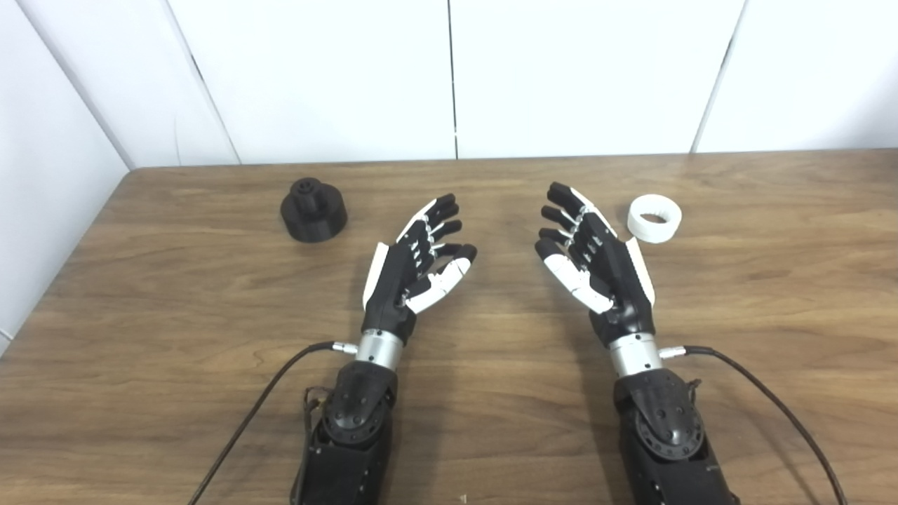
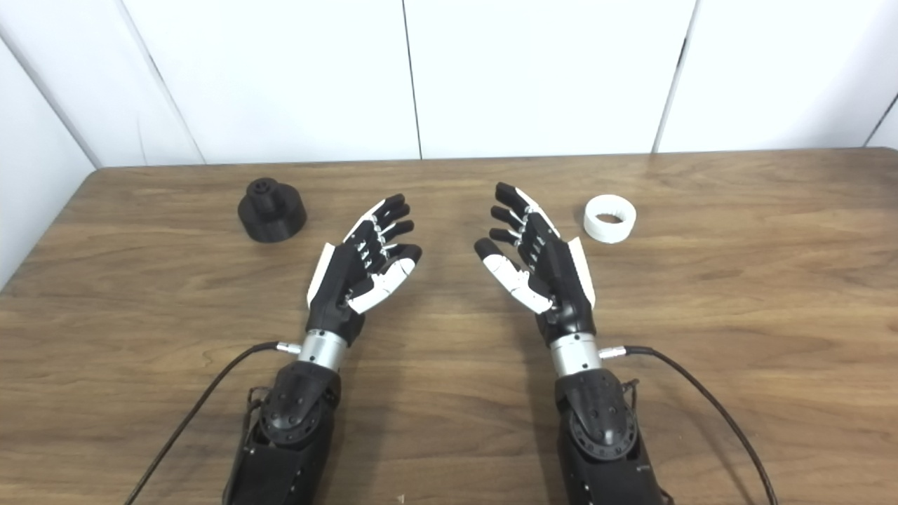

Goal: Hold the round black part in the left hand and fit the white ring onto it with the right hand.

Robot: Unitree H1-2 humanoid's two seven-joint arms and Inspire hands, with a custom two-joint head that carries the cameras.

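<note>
Left eye view: left hand (image 1: 415, 270), right hand (image 1: 596, 263) both spread, empty, mid-table. Black part (image 1: 313, 210) upper left; white ring (image 1: 654, 218) upper right. Reach outward, grasp part by wide base, leaving knob clear.

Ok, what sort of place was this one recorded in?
Probably a lab or test bench: a bare wooden table against plain white wall panels, with only a black part and white ring laid out.

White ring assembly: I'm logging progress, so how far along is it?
Nothing is done yet. The white ring and the round black part sit apart on the table, untouched. Left robot hand and right robot hand are open, holding nothing. Grasping both and fitting them remain.
</note>
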